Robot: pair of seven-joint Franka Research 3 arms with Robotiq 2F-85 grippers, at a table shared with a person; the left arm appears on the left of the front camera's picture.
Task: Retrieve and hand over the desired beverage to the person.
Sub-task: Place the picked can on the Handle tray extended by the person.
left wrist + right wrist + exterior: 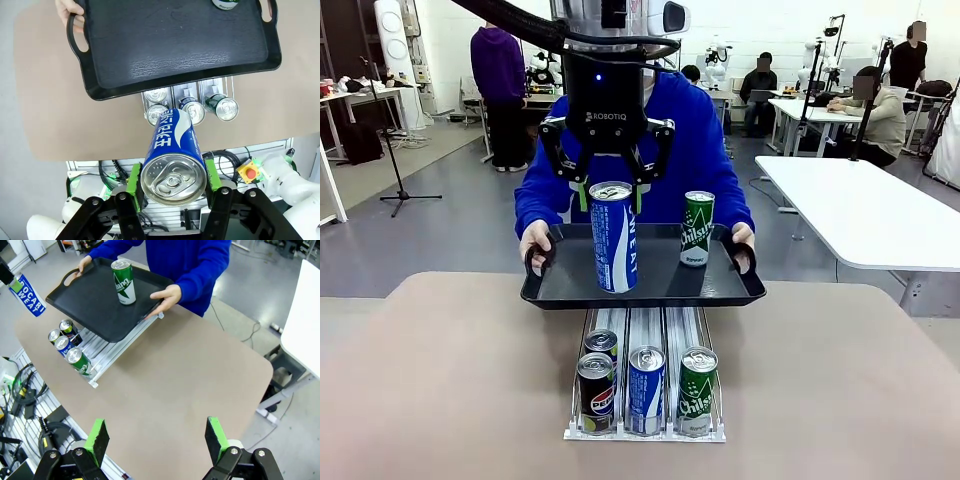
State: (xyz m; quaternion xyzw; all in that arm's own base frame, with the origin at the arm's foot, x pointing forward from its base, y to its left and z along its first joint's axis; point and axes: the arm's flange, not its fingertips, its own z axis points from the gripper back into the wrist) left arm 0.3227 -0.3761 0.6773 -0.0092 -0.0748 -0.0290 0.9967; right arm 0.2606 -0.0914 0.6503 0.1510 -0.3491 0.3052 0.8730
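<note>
Left claw [612, 192] pinching blue can [613, 238] over black tray [643, 290], can's base probably clear; right claw [156, 440] spread above surface [190, 385]; person [695, 150] half hidden.

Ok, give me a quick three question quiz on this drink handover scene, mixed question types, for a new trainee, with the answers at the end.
1. True or false: the left gripper is shut on the blue can.
2. Which can already stands on the black tray? A) a green can B) a black can C) a red can
3. Fill in: the person holds the tray by its two ____.

Key:
1. True; its green pads grip the can near its top, above the tray.
2. A, the green can.
3. handles, one hand on each side.
</note>
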